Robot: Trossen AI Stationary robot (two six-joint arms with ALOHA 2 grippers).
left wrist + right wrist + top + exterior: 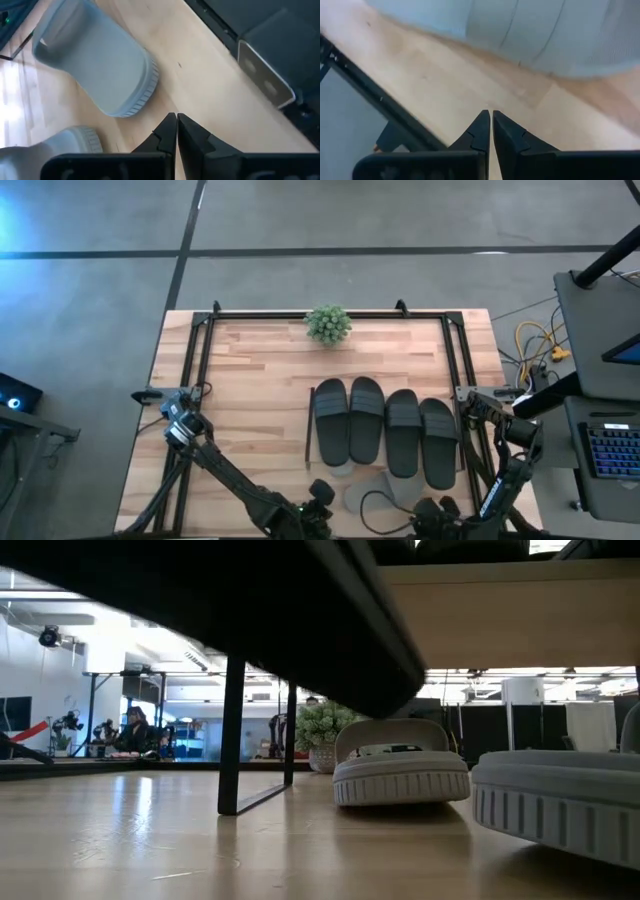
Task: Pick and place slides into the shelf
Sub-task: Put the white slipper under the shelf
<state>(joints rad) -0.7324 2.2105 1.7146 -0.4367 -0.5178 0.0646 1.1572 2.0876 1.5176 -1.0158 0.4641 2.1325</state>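
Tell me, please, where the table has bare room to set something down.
The left half of the table is bare, from the plant down. The right is crowded: four black slides lie side by side, two grey slides near the edge.

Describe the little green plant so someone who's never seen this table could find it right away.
Start at the wooden table seen from above and go to its far edge, by the black frame rail. The plant sits there, a little right of the middle, beyond the row of four black slides. It is the only green, bushy, round thing on the table; its neighbours are flat and dark.
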